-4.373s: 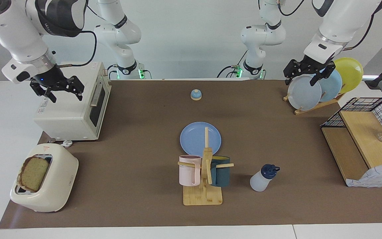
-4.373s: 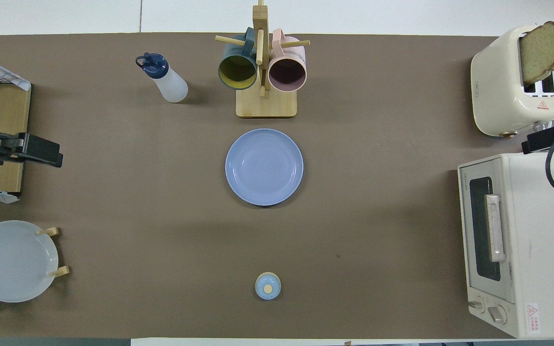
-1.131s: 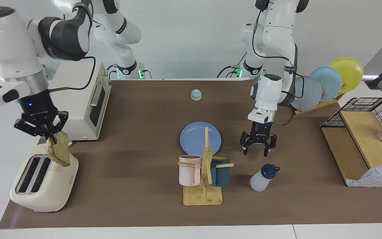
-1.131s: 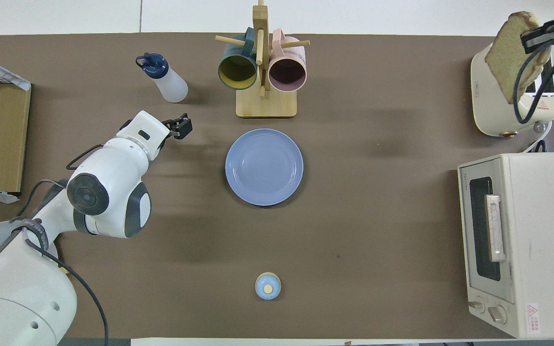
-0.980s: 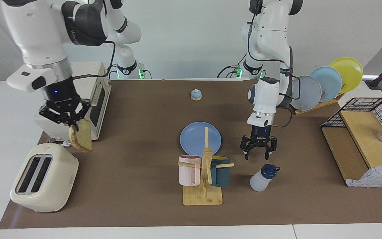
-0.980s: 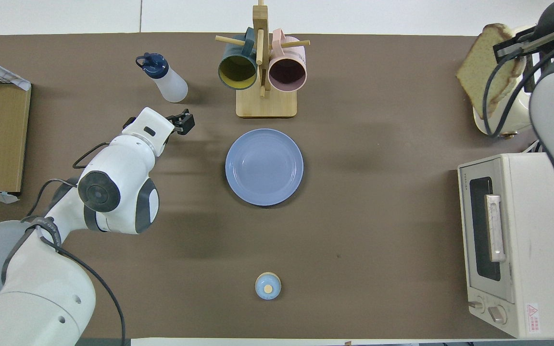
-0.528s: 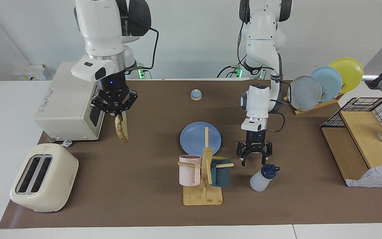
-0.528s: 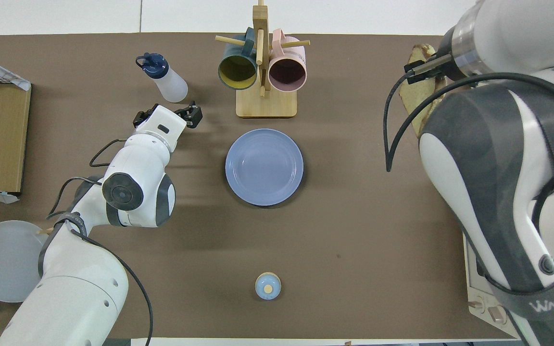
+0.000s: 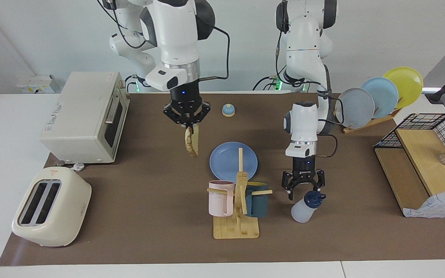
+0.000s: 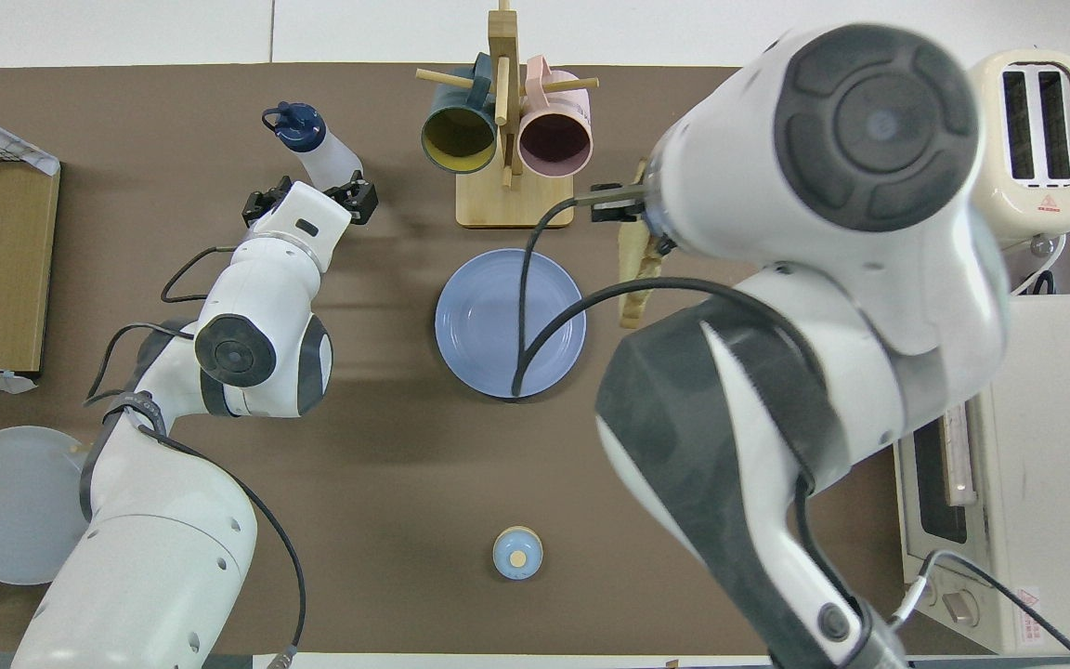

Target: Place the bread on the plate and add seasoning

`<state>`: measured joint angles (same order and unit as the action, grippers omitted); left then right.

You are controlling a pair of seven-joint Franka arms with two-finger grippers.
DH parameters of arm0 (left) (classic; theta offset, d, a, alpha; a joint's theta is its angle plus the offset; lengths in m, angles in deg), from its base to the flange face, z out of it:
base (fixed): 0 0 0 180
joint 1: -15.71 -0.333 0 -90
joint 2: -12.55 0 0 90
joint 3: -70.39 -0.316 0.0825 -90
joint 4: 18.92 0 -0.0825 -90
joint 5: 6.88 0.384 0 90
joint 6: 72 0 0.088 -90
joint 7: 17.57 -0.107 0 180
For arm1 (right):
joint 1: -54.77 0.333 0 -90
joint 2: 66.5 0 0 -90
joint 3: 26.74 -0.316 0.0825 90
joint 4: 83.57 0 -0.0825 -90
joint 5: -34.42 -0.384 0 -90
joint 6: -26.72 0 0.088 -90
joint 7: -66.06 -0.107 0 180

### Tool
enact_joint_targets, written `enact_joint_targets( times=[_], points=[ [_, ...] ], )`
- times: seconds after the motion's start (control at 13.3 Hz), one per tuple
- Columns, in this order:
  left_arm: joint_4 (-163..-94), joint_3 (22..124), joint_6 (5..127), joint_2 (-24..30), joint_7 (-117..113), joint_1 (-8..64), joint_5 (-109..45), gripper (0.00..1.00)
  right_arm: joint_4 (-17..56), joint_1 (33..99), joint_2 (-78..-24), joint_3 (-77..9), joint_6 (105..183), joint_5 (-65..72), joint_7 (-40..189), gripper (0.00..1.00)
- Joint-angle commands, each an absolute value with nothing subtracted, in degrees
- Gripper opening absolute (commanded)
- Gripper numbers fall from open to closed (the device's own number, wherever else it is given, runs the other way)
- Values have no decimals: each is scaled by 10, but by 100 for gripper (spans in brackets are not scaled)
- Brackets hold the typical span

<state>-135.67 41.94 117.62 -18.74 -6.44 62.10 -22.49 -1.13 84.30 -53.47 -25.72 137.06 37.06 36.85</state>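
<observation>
A round, flat medium-blue plate [image 9: 233,161] lies bare at the middle of a brown mat [image 9: 149,216], with nothing on it. Just beside it, farther from the robots, a pale wooden mug tree [image 9: 239,204] carries a ribbed pink mug [image 9: 220,198] and a dark teal mug [image 9: 257,199] (seen from overhead, the teal one is yellow inside). The cream, rounded toaster [image 9: 50,206] at the right arm's end of the table has both slots empty.

The right gripper [image 9: 186,124] is clenched on the top edge of the bread [image 9: 192,141], a tan, speckled slice with a darker crust that hangs on edge in the air over the mat, beside the plate. Half a second ago it hung near the boxy white oven [image 9: 85,117]; it has since travelled toward the plate.

The left gripper [image 9: 303,192] has its fingers spread, released and holding nothing. It stands just beside the seasoning [image 9: 306,207], a translucent white squeeze bottle with a dark navy cap that stands upright on the mat beside the mug tree. The gripper has come lower and closer to the cap than half a second ago.
</observation>
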Motion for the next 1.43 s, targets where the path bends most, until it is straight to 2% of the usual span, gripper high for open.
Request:
enact_joint_targets(
  times=[0.0, 0.15, 0.3, 0.53, 0.68, 0.83, 1.36],
  points=[
    [-1327, 403, 1177, -221, -62, 635, -240, 100, 104, 854, -581, -258, 1487, 314, 326, 0],
    [-1310, 403, 1175, -238, -62, 634, -245, 100, 170, 882, -581, -258, 1595, 308, 299, 0],
    [-1298, 402, 1171, -241, -63, 629, -245, 100, 206, 913, -557, -258, 1698, 308, 277, 0],
    [-1287, 400, 1158, -244, -62, 626, -245, 100, 230, 917, -538, -259, 1754, 309, 276, 0],
    [-1275, 395, 1153, -253, -62, 626, -245, 100, 249, 942, -520, -258, 1808, 309, 271, 0],
    [-1263, 390, 1139, -256, -62, 619, -243, 100, 247, 944, -495, -258, 1833, 309, 273, 0],
    [-1269, 391, 1139, -259, -62, 624, -242, 100, 254, 944, -496, -258, 1829, 309, 276, 0]
  ],
)
